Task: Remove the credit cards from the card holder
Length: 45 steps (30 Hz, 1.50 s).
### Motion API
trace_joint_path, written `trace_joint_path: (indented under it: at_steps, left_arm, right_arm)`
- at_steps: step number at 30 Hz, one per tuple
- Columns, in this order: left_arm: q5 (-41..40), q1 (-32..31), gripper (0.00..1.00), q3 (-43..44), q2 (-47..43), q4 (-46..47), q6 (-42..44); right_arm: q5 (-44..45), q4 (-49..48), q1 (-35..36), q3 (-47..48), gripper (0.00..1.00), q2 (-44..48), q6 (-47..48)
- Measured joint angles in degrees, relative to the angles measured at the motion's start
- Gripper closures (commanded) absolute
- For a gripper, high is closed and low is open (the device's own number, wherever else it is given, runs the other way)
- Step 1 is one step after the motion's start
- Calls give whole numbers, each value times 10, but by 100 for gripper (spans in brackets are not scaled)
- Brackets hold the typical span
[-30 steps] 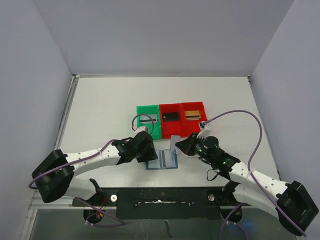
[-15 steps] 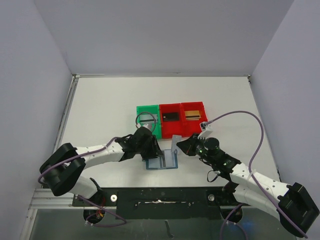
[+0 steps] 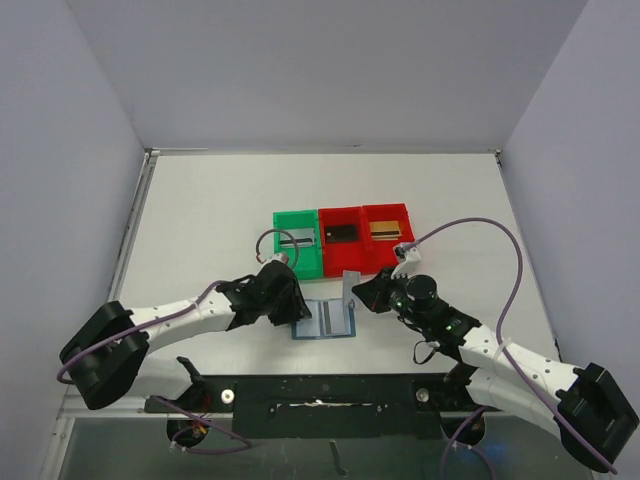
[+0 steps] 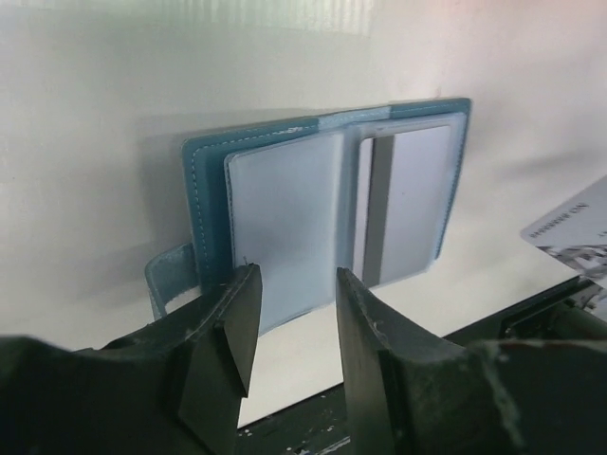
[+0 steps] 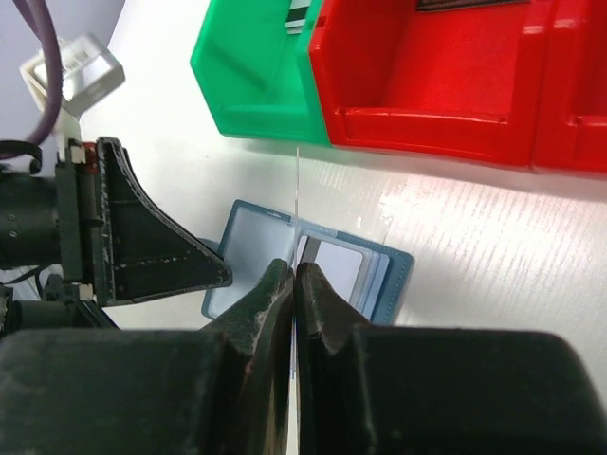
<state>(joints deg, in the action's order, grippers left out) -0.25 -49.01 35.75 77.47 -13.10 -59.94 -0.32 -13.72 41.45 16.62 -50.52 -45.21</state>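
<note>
Top external view showed the card holder (image 3: 325, 320) lying open on the white tabletop (image 3: 220, 220), near the front edge, between the two arms and just in front of a row of bins. Both blue panels faced up. In the left wrist view the left panel showed a pale blank pocket. The right panel held a striped card (image 4: 398, 204), white with a grey band down it, tucked into its pocket. A small blue tab stuck out at the holder's near left corner.

The left claw (image 4: 292, 289) sat at the near edge of the left panel with its fingers spread and nothing between them. Whether the tips touched the holder could not be told. The right claw (image 5: 292, 275) was pressed together on an upright card (image 5: 297, 190), thin and pale, which stood on edge over the holder's right panel and reached toward the bins.

Beyond the holder stood a green bin (image 3: 312, 262), a middle red bin (image 3: 342, 262) and a right red bin (image 3: 385, 255), touching side by side. Each bin had a flat card-like piece lying in it.
</note>
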Motion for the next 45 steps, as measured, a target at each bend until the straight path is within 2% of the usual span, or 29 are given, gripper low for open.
trace_joint_path:
  at_steps: [7, 14, 23, 29, 37, 45]
  left_arm:
    - [-26, 4, 51, 8, -77, -30, 9]
    - [-45, 60, 30, 55, -154, -106, 49]
    - [-39, 230, 28, 146, -178, -250, 128]
    - [-44, 329, 27, 170, -185, -302, 184]
    - [-84, 344, 27, 168, -237, -322, 229]
    - [-105, 345, 26, 95, -291, -311, 226]
  right_arm:
    - [-3, 1, 27, 42, 100, -12, 86]
    - [19, 1, 71, 72, 100, -28, 192]
    - [48, 11, 100, 123, 100, -67, 354]
    - [58, 5, 100, 175, 100, -110, 466]
    - [46, 12, 100, 291, 100, -236, 602]
    - [15, 64, 92, 412, 100, -369, 686]
